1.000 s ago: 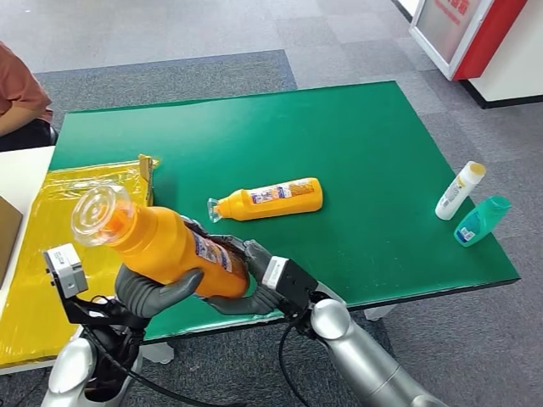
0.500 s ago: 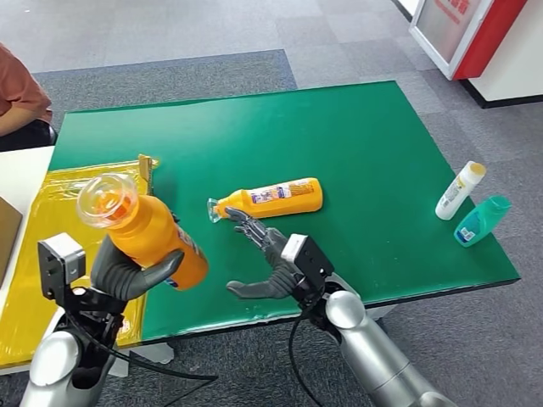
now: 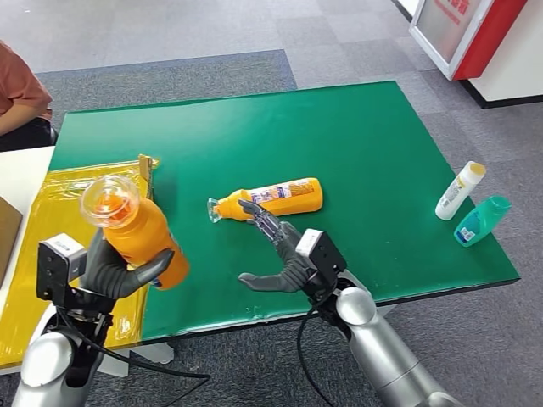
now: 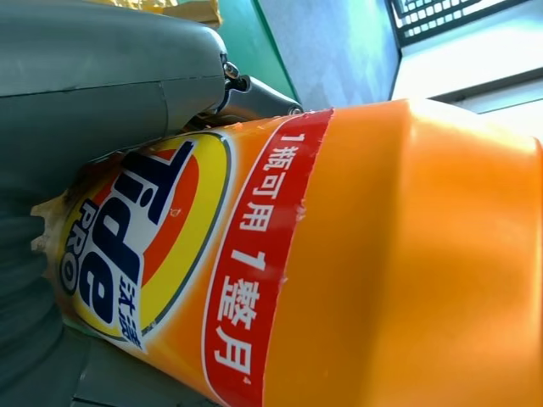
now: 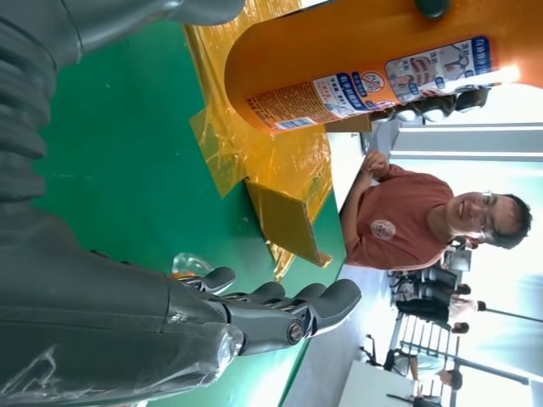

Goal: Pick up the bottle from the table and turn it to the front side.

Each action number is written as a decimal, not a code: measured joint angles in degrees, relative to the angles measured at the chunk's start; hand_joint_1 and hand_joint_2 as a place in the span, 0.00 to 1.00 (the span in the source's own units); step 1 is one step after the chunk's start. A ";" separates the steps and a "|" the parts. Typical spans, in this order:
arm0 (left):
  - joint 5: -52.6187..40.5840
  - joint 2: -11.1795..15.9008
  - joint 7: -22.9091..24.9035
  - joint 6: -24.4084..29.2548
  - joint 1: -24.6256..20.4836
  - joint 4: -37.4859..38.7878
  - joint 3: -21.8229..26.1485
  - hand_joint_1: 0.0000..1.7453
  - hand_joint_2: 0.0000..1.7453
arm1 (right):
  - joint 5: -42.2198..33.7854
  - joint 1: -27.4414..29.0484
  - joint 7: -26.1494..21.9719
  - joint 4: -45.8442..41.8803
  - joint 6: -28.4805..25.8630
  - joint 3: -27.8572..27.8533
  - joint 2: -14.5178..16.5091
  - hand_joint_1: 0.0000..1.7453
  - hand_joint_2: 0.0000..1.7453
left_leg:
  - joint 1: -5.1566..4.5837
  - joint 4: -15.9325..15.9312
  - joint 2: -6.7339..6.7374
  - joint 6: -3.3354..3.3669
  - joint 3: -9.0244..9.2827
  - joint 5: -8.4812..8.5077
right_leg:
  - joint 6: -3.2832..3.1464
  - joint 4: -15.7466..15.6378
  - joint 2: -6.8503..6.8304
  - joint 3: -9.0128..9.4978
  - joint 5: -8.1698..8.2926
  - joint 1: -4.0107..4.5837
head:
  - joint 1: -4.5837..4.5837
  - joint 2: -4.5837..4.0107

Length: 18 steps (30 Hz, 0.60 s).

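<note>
The left hand grips the orange bottle around its lower body, holding it clear of the green table at its near-left corner, clear cap tilted up. Its smooth, rigid plastic looks slippery and probably weighty if full, so a wrap around the labelled mid-body seems safest. Beside it over the table's near edge, the right hand is spread and empty. Beyond lies a second orange bottle.
</note>
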 joint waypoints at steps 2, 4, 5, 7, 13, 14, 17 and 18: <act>-0.53 0.07 0.13 0.00 0.11 0.00 0.21 1.00 1.00 | 0.07 0.10 -0.03 -0.18 0.00 -0.13 -0.09 0.00 1.00 | 0.00 0.00 0.00 0.00 0.00 0.00 | 0.00 0.00 0.00 0.00 0.00 0.00 | 0.01 0.00; -0.74 0.13 0.16 0.00 0.24 0.00 0.39 1.00 1.00 | 0.11 0.19 -0.04 -0.38 0.00 -0.26 -0.19 0.00 1.00 | 0.00 0.00 0.00 0.00 0.00 0.00 | 0.00 0.00 0.00 0.00 -0.01 0.00 | 0.01 0.00; -0.77 0.14 0.17 0.00 0.29 0.00 0.46 1.00 1.00 | 0.11 0.22 -0.04 -0.45 0.00 -0.30 -0.24 0.00 1.00 | 0.00 0.00 0.00 0.00 0.00 0.00 | 0.00 0.00 0.00 0.00 -0.01 0.00 | 0.01 0.00; -0.80 0.15 0.17 -0.01 0.33 0.00 0.57 1.00 1.00 | 0.13 0.27 -0.04 -0.55 0.00 -0.34 -0.33 0.00 1.00 | 0.00 0.00 0.00 0.00 0.00 -0.01 | 0.00 0.00 0.00 0.00 -0.01 0.00 | 0.01 0.00; -1.55 0.32 0.17 -0.11 0.51 0.01 1.25 1.00 1.00 | 0.24 0.34 -0.06 -0.96 0.02 -0.75 -0.55 0.00 1.00 | 0.00 0.00 0.00 0.01 0.00 -0.01 | 0.00 0.00 0.00 0.00 -0.01 0.00 | 0.02 0.00; -1.68 0.42 0.17 -0.13 0.60 0.01 1.50 1.00 1.00 | 0.25 0.35 -0.06 -1.00 0.02 -0.88 -0.63 0.00 1.00 | 0.00 0.00 0.00 0.00 0.00 -0.01 | 0.00 0.00 0.00 0.00 0.00 0.00 | 0.01 0.00; -1.85 0.73 0.17 -0.17 0.89 0.00 2.23 1.00 1.00 | 0.27 0.36 -0.05 -1.05 0.02 -1.17 -0.89 0.00 1.00 | 0.00 0.00 0.00 0.00 0.00 0.00 | 0.00 0.00 0.00 0.00 0.00 0.00 | 0.01 0.00; -1.86 0.79 0.17 -0.19 0.96 0.00 2.40 1.00 1.00 | 0.28 0.36 -0.06 -1.05 0.02 -1.22 -0.96 0.00 1.00 | 0.00 0.00 0.00 0.00 0.00 0.00 | 0.00 0.00 0.00 0.00 0.00 0.00 | 0.01 0.00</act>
